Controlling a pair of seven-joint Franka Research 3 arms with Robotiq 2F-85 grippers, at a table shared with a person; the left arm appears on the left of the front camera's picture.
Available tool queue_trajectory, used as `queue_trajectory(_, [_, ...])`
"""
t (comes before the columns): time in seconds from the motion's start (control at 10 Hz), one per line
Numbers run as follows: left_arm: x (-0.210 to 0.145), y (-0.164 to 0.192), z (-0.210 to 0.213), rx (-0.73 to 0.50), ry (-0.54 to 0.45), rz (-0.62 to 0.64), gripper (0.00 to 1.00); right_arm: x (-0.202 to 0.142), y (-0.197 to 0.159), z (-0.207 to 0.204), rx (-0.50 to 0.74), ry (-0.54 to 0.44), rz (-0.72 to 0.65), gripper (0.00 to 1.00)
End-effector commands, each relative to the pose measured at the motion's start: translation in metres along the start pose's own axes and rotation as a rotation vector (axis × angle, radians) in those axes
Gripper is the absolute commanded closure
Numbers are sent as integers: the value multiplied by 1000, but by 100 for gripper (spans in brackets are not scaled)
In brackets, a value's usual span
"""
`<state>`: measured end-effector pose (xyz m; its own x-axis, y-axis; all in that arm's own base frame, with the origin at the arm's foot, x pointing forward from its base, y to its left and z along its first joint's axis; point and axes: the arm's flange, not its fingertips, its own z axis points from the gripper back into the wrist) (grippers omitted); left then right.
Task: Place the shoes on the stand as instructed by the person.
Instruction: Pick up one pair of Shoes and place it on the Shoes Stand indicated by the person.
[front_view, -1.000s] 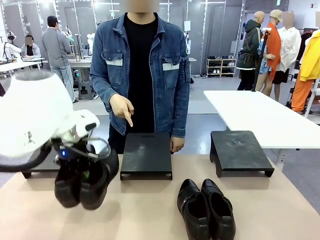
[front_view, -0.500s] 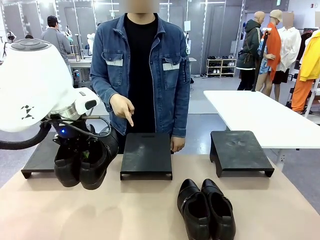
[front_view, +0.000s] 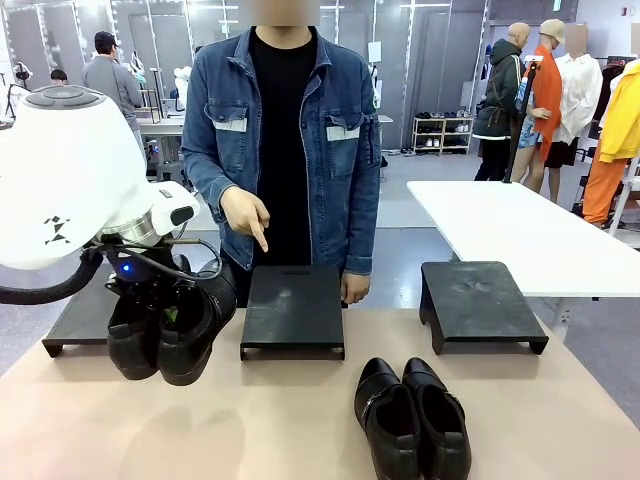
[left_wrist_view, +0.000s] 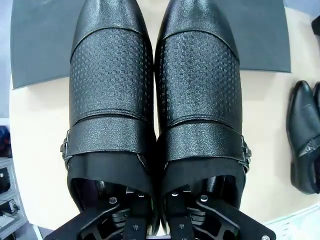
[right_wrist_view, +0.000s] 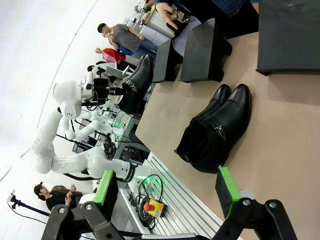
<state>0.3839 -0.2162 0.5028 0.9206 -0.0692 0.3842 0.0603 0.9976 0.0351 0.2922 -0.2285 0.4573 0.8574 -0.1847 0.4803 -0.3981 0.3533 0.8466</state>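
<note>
desk (front_view: 300, 430): tan top, foreground | white table (front_view: 520, 235): far right, behind desk, apart from it | shoe rack (front_view: 443, 133): low, by back wall, dark pairs on its shelves | bystander (front_view: 115, 85): grey jacket, far left, standing | stop button (right_wrist_view: 152, 206): red on yellow box, beside slotted metal rail along the desk edge

A lab hall: behind the person (front_view: 283, 150), a worker (front_view: 108, 85) is standing at a desk (front_view: 165, 124), with a shoe rack (front_view: 442, 133) farther back.

The middle stand (front_view: 292, 308) has a bare top, though the person's pointing hand (front_view: 243, 215) hovers over its far left corner. On the table (front_view: 280, 425) before it, rightward, a pair of shoes (front_view: 412, 420) stands out of the way.
</note>
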Motion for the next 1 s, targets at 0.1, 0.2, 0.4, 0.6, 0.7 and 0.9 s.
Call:
queue_trajectory(0.1, [12,-13,2,-38,-59,-23,92,1,2,1,11,-5,5,0])
queue_trajectory(0.2, [28,-30,3,-60,-73,-19,92,1,2,1,11,-5,5,0])
queue_trajectory(0.4, [67,-55,6,-90,-105,-5,92,1,2,1,11,-5,5,0])
queue_trajectory(0.6, [103,-82,-4,-66,-114,8,92,1,2,1,11,-5,5,0])
queue_trajectory(0.7, [118,-95,-10,-78,-96,9,92,1,2,1,11,-5,5,0])
queue_trajectory(0.9, [139,-133,-27,-28,-100,36,92,1,2,1,11,-5,5,0])
